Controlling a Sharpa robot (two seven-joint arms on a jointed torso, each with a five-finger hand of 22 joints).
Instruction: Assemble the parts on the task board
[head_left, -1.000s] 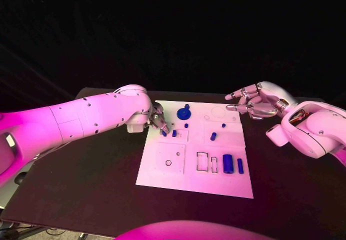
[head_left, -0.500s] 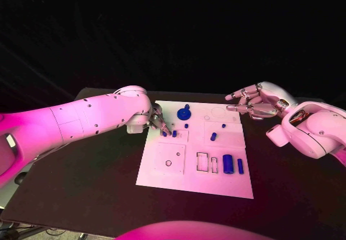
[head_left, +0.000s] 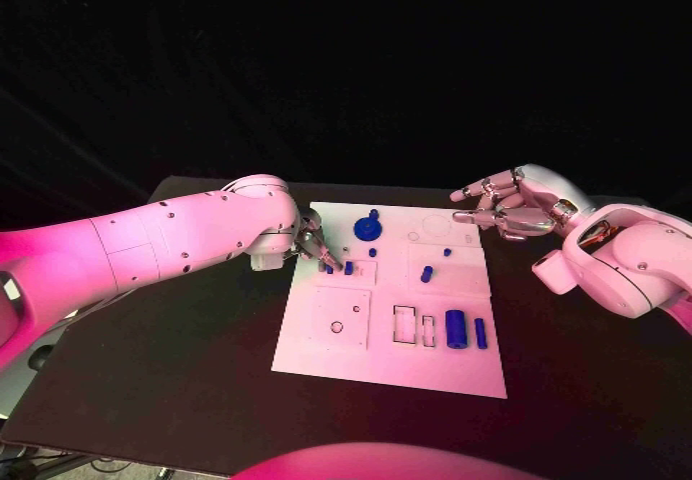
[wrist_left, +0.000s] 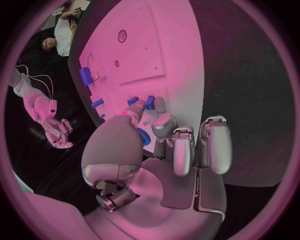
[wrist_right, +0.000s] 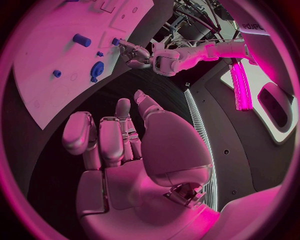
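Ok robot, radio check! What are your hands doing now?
Left hand pinching small blue part at task board edge. Right hand open, off the board. Nothing in the way.

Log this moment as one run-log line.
left hand: fingertips at small blue part, board's left edge | right hand: open, beside board, holding nothing | large blue cylinder: on board
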